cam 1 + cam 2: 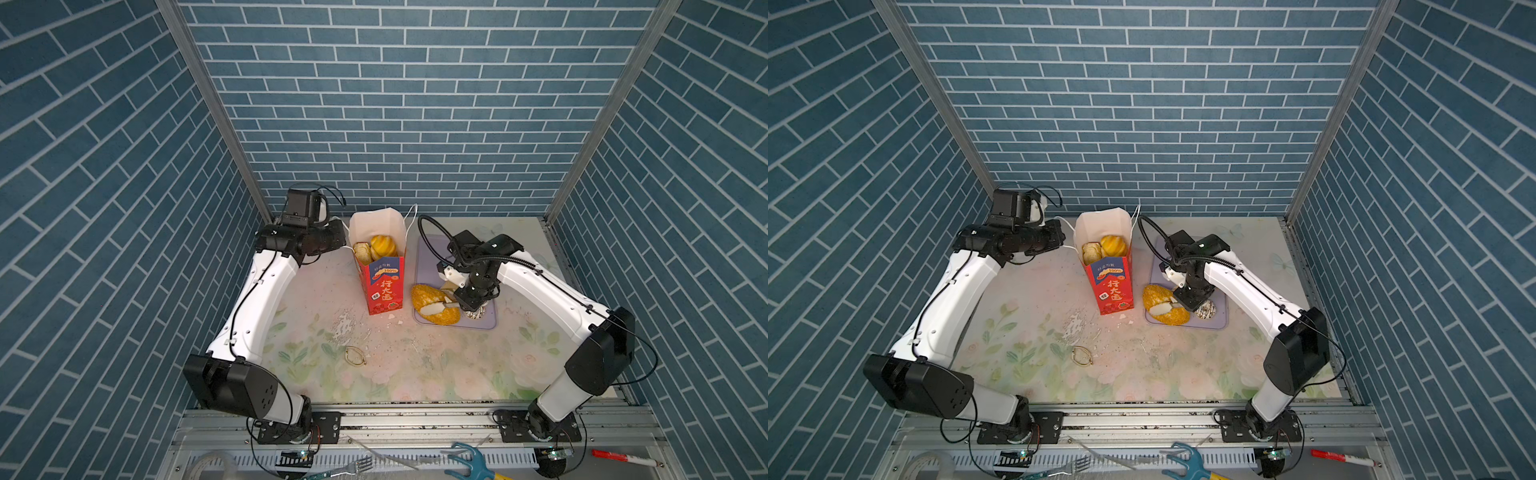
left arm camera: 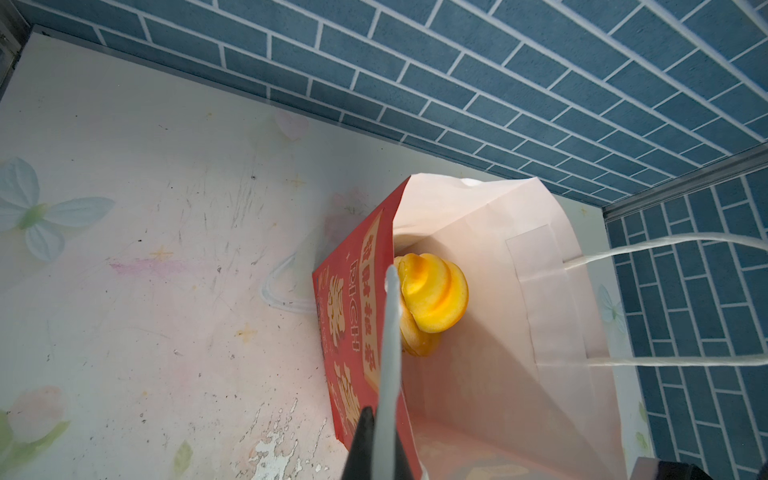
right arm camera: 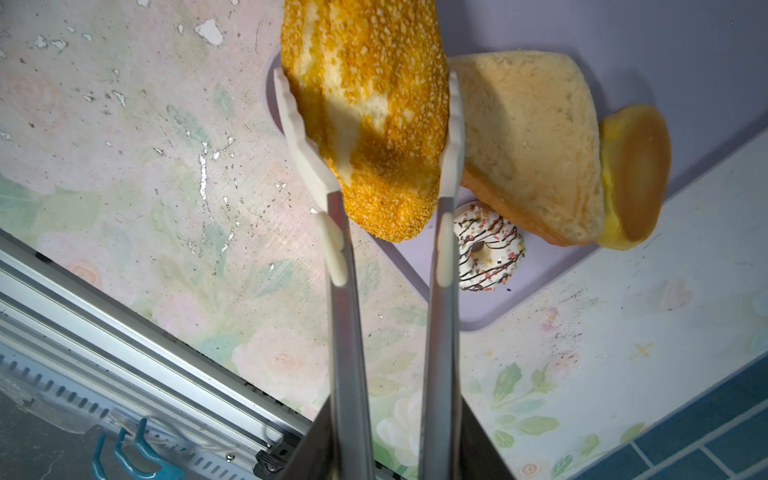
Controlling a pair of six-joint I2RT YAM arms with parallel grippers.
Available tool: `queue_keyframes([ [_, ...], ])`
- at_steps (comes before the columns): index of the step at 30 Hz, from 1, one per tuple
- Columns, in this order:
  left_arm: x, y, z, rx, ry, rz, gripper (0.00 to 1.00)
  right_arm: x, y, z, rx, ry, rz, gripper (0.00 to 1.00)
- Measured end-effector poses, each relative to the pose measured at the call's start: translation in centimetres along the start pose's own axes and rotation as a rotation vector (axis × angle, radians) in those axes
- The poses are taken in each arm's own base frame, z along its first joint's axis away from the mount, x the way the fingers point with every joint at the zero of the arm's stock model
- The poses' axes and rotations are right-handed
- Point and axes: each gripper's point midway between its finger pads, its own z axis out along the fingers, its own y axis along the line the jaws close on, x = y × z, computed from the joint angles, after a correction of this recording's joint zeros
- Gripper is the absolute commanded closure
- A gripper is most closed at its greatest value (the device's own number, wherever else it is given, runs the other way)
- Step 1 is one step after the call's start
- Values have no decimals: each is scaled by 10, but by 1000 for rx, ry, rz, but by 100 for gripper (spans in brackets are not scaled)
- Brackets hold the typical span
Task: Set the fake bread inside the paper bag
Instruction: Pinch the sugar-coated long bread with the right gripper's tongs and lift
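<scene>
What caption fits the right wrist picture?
Tong fingers grip the seeded loaf at the edge of the lilac tray, beside a drizzled doughnut.

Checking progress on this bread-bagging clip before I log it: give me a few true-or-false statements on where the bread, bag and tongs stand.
1. The paper bag stands upright with buns inside. True.
2. The seeded loaf lies inside the bag. False: it is outside, between the tips of the tongs, at the edge of the lilac tray.
3. A drizzled doughnut lies on the lilac tray. True.
4. The right gripper is empty. False: it is shut on the tongs.
</scene>
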Motion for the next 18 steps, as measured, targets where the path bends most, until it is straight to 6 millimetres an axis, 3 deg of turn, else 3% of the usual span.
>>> queue_keyframes([
  [8,2,1,1,-1,4,0,100,0,-1,-4,27,-6,-7,76],
  [18,1,0,-4,5,-8,2,100,8,-5,-38,71,-106,53,80],
])
